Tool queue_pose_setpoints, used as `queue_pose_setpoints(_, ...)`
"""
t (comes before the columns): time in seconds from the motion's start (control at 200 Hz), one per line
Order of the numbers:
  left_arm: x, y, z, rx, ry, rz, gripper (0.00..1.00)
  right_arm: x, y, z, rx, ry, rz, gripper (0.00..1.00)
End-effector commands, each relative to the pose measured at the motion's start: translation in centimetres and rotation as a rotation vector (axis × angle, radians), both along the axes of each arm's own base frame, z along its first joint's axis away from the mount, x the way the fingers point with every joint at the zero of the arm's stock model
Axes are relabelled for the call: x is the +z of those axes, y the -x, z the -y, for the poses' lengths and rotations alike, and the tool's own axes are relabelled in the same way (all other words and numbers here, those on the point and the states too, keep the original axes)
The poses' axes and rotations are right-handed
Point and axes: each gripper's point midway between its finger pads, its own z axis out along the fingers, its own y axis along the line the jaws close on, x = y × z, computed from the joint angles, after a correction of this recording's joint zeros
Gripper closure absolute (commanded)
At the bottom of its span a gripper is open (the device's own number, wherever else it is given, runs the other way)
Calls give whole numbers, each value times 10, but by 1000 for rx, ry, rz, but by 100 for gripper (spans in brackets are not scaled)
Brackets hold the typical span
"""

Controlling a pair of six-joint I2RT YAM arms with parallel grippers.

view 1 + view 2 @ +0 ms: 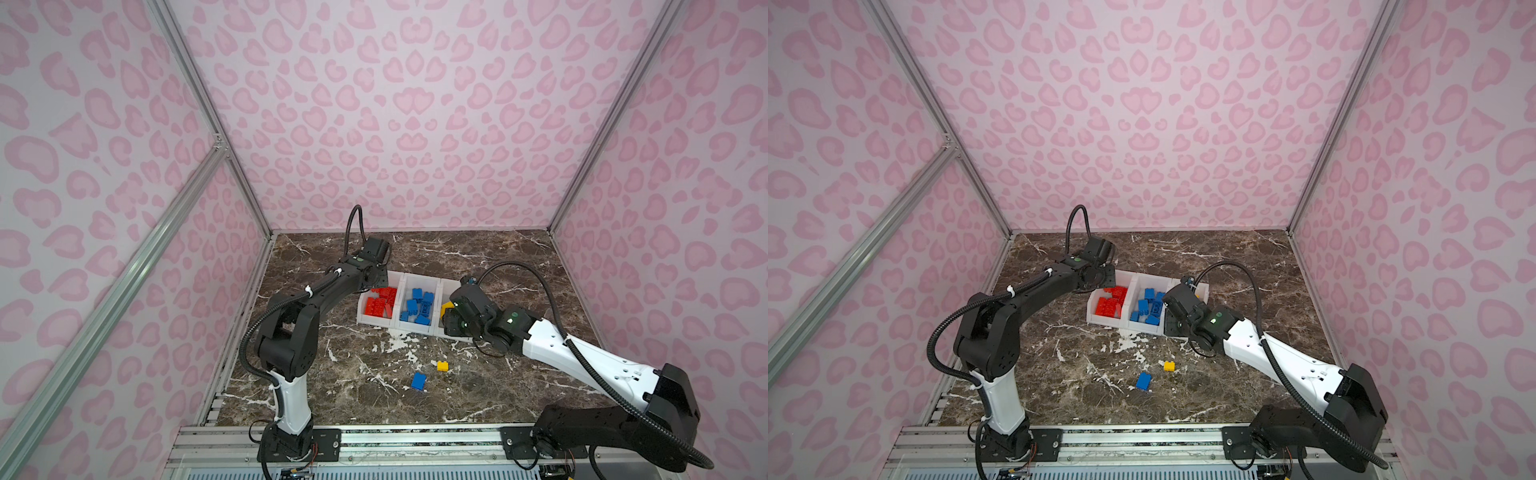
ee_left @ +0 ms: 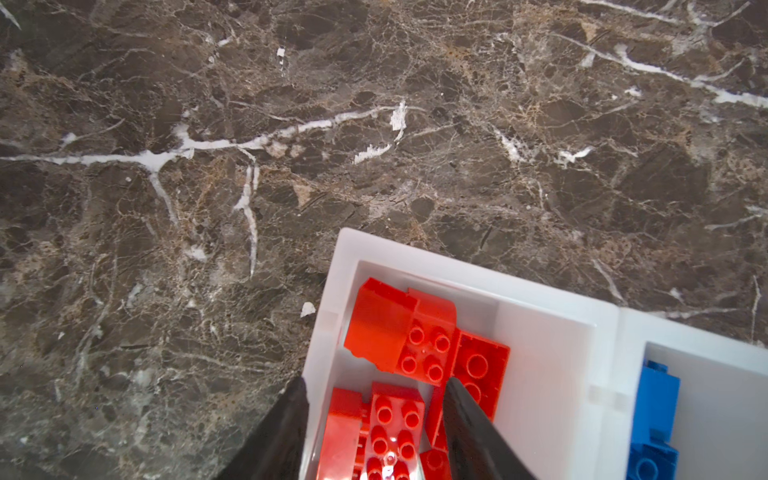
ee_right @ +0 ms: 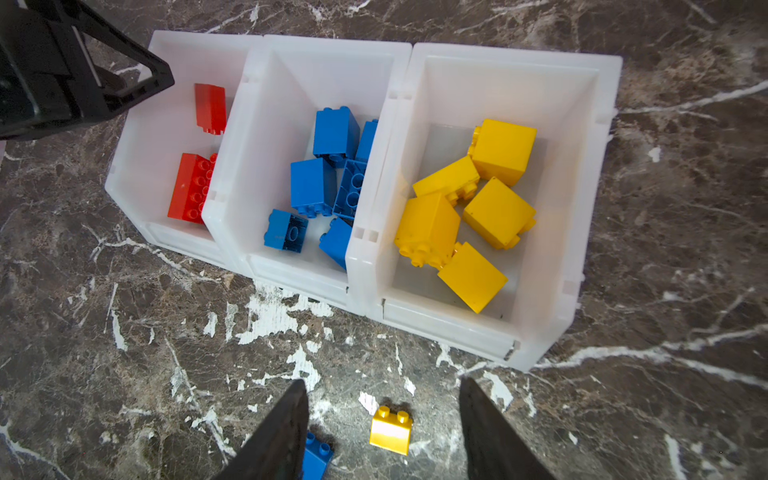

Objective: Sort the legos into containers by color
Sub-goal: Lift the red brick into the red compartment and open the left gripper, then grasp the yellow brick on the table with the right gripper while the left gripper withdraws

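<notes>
I'm hovering the left end effector (image 2: pixel 376 384) over the red bin (image 2: pixel 328 316), fingers spread and empty, with red legos (image 2: pixel 424 353) piled right underneath. The right end effector (image 3: pixel 383 382) is hanging spread and empty too. A loose yellow lego (image 3: pixel 390 430) and a blue lego (image 3: pixel 318 455) are sitting on the desk (image 3: pixel 124 374) below it, and the yellow bin (image 3: pixel 515 52) is just beyond.
</notes>
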Motion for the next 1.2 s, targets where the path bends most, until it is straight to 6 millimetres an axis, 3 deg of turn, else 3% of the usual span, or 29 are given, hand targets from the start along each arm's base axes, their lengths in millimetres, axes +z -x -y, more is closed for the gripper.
queue_pose_setpoints(0.0,5,1,-4,14,-11,5,44,-1,1,6,-11,21,-3,41)
queue_pose_setpoints(0.29,33,21,-7,27,83,61,43,-10,9,12,-16,32,-28,41)
queue_pose_setpoints(0.31,25,29,-10,29,78,44,43,-12,10,13,-17,32,-33,41)
queue_pose_setpoints(0.645,34,98,-39,61,167,90,43,-61,49,22,-31,50,-128,40)
queue_pose_setpoints(0.845,38,134,-53,82,232,115,43,-83,63,9,-34,50,-155,37)
queue_pose_setpoints(1.195,27,180,-74,136,299,132,42,-108,65,-20,10,120,-201,37)
